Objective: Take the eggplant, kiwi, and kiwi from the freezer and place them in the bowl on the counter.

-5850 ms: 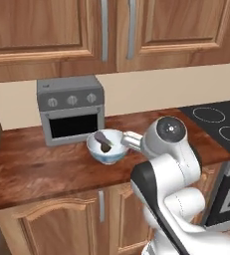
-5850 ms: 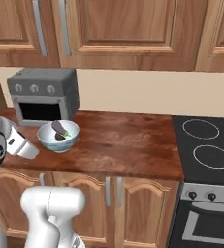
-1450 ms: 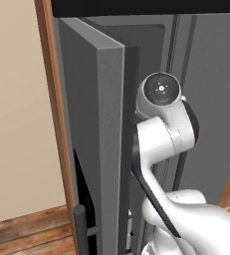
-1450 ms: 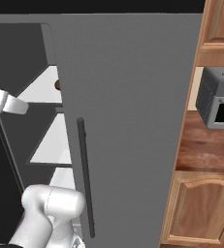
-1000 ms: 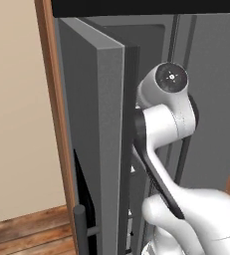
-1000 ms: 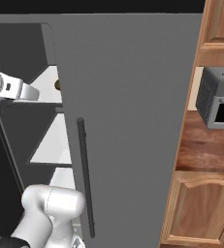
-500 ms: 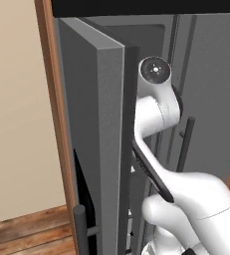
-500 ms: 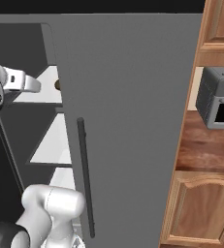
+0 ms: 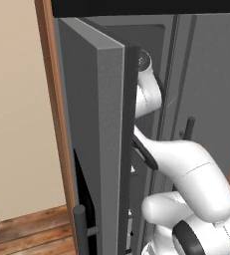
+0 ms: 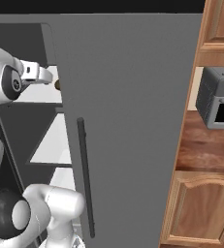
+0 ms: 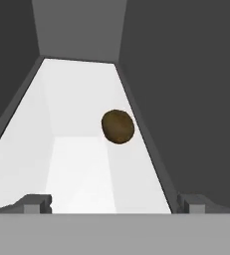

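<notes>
The freezer (image 10: pixel 133 121) stands with its tall door (image 9: pixel 94 149) swung open, and my arm reaches inside at upper-shelf height. One olive-brown kiwi (image 11: pixel 118 126) lies on the white shelf (image 11: pixel 76 169) near the right wall, a short way ahead of my gripper (image 11: pixel 114 205). The gripper is open, its fingertips (image 11: pixel 37 203) set wide apart with nothing between them. A sliver of the kiwi (image 10: pixel 58 85) peeks past the door edge in the right base view. The eggplant, the bowl and any other kiwi are out of view.
Dark freezer walls close in on both sides of the shelf. The door's black bar handle (image 10: pixel 84 174) hangs in front. To the right are the grey toaster oven (image 10: pixel 220 104) and the wooden counter (image 10: pixel 205 145) above cabinet doors.
Over the last second my arm has swung deeper into the freezer, bringing the hand level with the upper shelf. Nearly six seconds ago the base faced the counter and bowl.
</notes>
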Robot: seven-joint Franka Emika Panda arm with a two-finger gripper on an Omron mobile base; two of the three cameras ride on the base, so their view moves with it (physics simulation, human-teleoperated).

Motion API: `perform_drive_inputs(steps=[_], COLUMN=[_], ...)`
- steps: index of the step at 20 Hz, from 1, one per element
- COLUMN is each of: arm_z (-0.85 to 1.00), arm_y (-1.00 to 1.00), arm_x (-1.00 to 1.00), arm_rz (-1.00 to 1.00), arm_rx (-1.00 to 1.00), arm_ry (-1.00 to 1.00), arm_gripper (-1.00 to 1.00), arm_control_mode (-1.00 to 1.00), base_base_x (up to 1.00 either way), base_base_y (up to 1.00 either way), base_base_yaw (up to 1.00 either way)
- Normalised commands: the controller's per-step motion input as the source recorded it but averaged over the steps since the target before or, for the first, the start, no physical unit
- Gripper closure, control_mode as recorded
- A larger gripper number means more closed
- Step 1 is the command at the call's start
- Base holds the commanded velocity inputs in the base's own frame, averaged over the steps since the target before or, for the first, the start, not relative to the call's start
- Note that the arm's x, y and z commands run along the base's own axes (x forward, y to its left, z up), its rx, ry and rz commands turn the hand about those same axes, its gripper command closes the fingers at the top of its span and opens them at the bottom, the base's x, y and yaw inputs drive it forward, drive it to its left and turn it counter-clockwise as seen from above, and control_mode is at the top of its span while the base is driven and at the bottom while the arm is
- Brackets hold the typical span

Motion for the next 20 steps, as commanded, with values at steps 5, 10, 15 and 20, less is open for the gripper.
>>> perform_drive_inputs(steps=[5, 10, 15, 20], arm_z=[-0.46, -0.07, -0.02, -0.06], arm_y=[0.0, 0.0, 0.0, 0.0], arm_x=[0.42, 0.49, 0.64, 0.47], arm_rz=[0.0, 0.0, 0.0, 0.0], arm_rx=[-0.06, -0.01, 0.0, 0.0], arm_ry=[0.0, 0.0, 0.0, 0.02], arm_gripper=[-1.0, -1.0, -1.0, -1.0], arm_control_mode=[-1.0, -1.0, -1.0, -1.0], base_base_x=[0.0, 0.0, 0.0, 0.0], base_base_y=[0.0, 0.0, 0.0, 0.0], base_base_yaw=[0.0, 0.0, 0.0, 0.0])
